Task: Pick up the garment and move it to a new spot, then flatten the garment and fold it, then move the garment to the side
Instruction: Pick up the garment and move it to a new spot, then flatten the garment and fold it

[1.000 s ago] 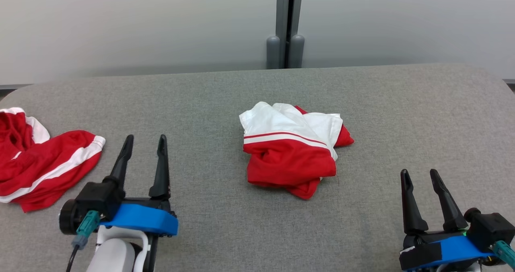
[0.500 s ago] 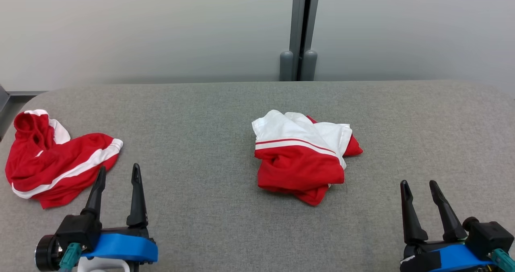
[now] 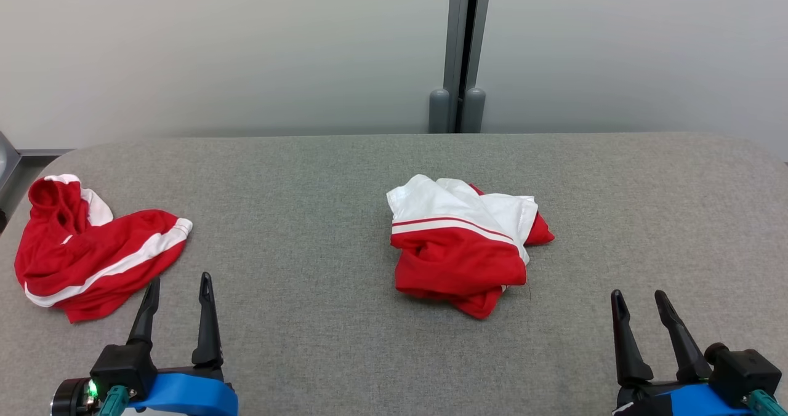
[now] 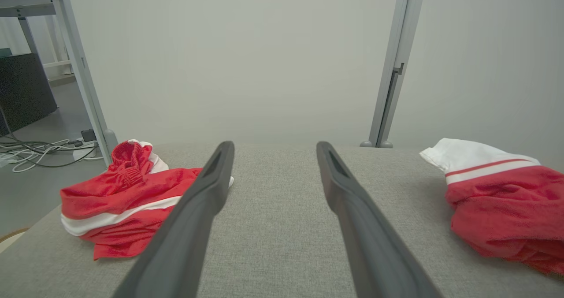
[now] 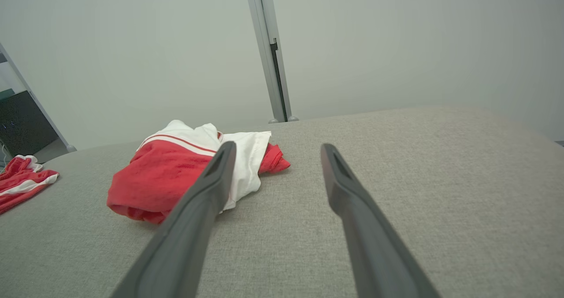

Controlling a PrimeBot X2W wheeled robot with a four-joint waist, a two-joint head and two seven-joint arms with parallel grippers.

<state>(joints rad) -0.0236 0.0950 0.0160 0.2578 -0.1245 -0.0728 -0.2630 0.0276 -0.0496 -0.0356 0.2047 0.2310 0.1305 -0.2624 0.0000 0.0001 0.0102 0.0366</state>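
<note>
Head view: garment (image 3: 462, 262) crumpled on table (image 3: 308, 219), second red garment (image 3: 92, 262) well apart at left, both arms' jaws spread, empty.

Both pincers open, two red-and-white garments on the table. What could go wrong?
The middle garment is bunched in layers; a pinch may catch only the top white flap and drag the rest.
The left garment looks alike and lies nearest the left pincer, so the wrong one could get grabbed.
It also sits near the table edge and might slide off.
</note>
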